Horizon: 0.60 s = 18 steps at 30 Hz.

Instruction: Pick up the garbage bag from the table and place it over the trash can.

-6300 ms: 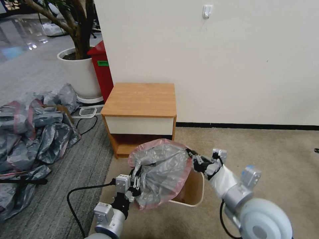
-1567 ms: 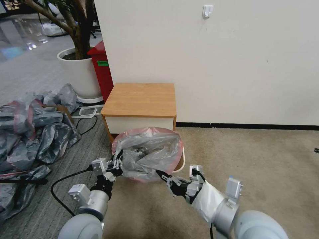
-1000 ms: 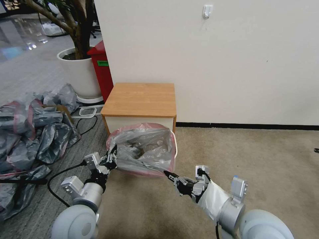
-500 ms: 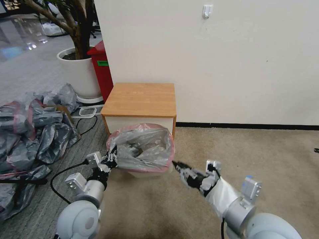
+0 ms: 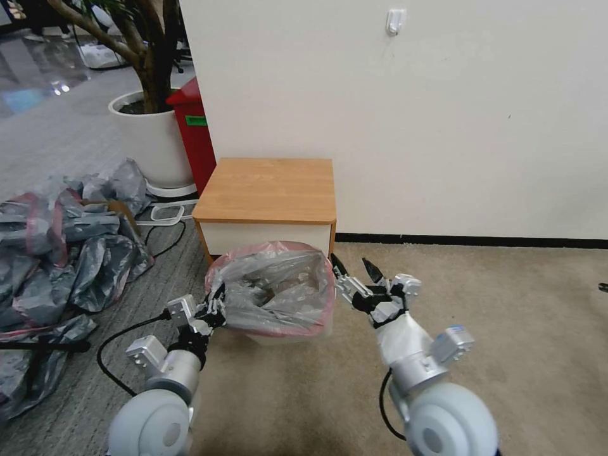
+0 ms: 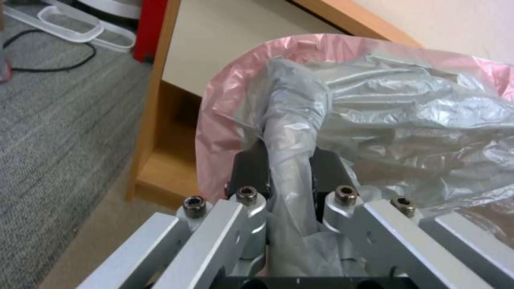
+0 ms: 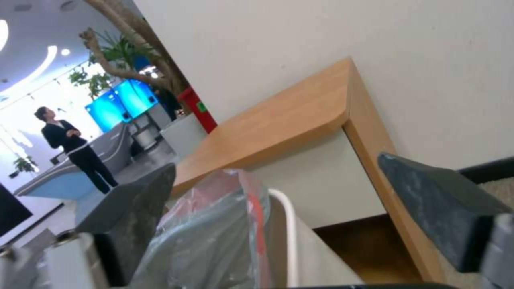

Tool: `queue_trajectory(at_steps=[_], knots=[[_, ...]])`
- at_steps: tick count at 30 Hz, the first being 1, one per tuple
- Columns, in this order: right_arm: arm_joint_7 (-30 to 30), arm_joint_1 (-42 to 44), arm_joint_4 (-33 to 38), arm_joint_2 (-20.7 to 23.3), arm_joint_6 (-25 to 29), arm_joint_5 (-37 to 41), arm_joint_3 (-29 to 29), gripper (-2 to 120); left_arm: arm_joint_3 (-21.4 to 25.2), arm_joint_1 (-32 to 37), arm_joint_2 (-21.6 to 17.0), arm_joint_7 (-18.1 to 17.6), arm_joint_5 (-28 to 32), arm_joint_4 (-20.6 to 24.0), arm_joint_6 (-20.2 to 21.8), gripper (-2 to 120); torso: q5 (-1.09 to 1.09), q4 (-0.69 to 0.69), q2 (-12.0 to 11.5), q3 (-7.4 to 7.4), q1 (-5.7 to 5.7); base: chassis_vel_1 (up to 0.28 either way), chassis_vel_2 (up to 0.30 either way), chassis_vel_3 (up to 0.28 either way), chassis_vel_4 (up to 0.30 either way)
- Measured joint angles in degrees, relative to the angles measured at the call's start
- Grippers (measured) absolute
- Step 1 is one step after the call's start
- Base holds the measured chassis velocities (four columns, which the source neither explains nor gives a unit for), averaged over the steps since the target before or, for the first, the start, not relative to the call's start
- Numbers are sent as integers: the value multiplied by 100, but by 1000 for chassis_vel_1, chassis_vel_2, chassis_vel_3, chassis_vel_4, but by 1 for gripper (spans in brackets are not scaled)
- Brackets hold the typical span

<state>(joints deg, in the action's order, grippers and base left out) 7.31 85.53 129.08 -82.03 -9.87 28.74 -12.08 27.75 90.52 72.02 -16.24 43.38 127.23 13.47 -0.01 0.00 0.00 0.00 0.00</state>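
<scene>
Between left end effector (image 6: pixel 289 168) pads, garbage bag (image 5: pixel 272 288) pinched.

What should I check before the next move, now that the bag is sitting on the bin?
1. Left hand grip on the bag: ok, its fingers are shut on a bunched fold of plastic in the left wrist view.
2. Right hand free of the bag: ok, fingers spread open beside the bin's right side, nothing between them.
3. Pink band over the bin rim on the right side: not ok, a strip of bare white rim shows beside the plastic.
4. Band over the rim at the far side, by the table: cannot tell.
5. Bag pushed down inside: not ok, it sits puffed above the opening.
6. Tabletop: ok, bare.
</scene>
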Motion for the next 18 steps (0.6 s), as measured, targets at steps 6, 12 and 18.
queue_trajectory(at_steps=[6,12,18], knots=[[12,20,-81,-182,-3,-248,58,99,-64,1,56,0,-130,-6,2,9,0,0,0,0,0,0,0,0,0],[14,20,-129,-220,-22,-399,165,88,-137,16,118,8,-229,-24,2,9,0,0,0,0,0,0,0,0,0],[16,-8,-233,-323,-23,-427,236,67,-147,25,137,16,-244,-27,2,9,1,0,0,0,0,0,0,0,0]])
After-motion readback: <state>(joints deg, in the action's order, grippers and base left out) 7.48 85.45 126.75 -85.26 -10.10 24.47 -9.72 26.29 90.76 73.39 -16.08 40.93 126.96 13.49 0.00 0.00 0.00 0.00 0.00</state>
